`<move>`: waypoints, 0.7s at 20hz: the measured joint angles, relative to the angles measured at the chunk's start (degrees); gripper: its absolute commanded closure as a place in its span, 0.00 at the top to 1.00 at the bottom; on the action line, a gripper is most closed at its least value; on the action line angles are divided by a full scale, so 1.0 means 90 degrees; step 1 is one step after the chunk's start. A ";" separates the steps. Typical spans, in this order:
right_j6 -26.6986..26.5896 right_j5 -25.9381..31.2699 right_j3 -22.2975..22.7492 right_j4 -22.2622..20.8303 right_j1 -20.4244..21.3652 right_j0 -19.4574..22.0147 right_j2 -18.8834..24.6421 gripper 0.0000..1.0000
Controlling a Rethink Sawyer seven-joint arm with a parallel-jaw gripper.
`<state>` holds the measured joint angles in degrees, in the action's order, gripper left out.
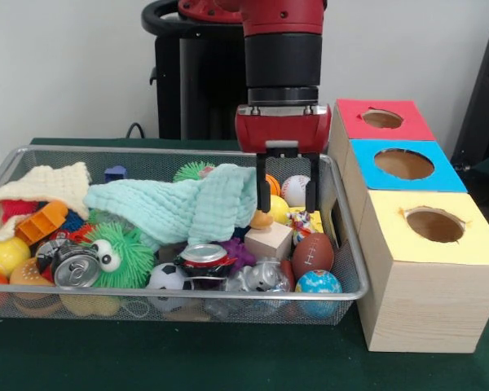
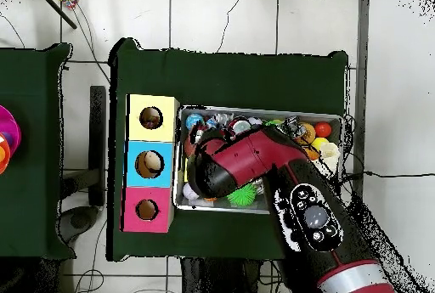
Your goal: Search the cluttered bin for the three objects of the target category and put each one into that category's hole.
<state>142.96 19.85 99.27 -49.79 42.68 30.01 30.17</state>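
A: State the work surface and surroundings.
B: A dark green table [image 1: 228,358] carries a wire mesh bin [image 1: 342,244] and a row of three wooden boxes: red hole box [image 1: 383,119], blue hole box [image 1: 404,164], yellow hole box [image 1: 434,225]. A pale wall stands behind; the overhead view shows tiled floor with cables.

A: Edges and clearance?
B: The boxes stand just beside the bin's end wall. The bin is crowded; a mint cloth [image 1: 179,204] and a cream cloth [image 1: 45,183] cover part of the contents.

A: Tool state and target position?
B: The gripper [image 1: 288,191] hangs inside the bin's box-side end, fingers [image 1: 311,191] spread, holding nothing. Balls lie near it: baseball [image 1: 295,189] behind, toy football [image 1: 312,254] and globe ball [image 1: 318,283] in front, soccer ball [image 1: 168,277] well apart.
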 measured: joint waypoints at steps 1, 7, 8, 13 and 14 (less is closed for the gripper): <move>0.0000 0.0000 -0.0012 -0.0001 -0.0009 0.0017 0.0003 1.00; 0.0000 0.0256 -0.0119 0.0005 0.0053 0.0221 0.0006 1.00; -0.0001 0.0550 -0.0150 0.0037 0.0137 0.0297 0.0005 1.00; -0.0086 0.1332 -0.0179 0.0151 0.0391 0.0450 0.0014 1.00; -0.0128 0.1485 -0.0178 0.0189 0.0445 0.0496 0.0032 1.00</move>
<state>141.81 33.22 97.67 -48.08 46.68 34.47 30.46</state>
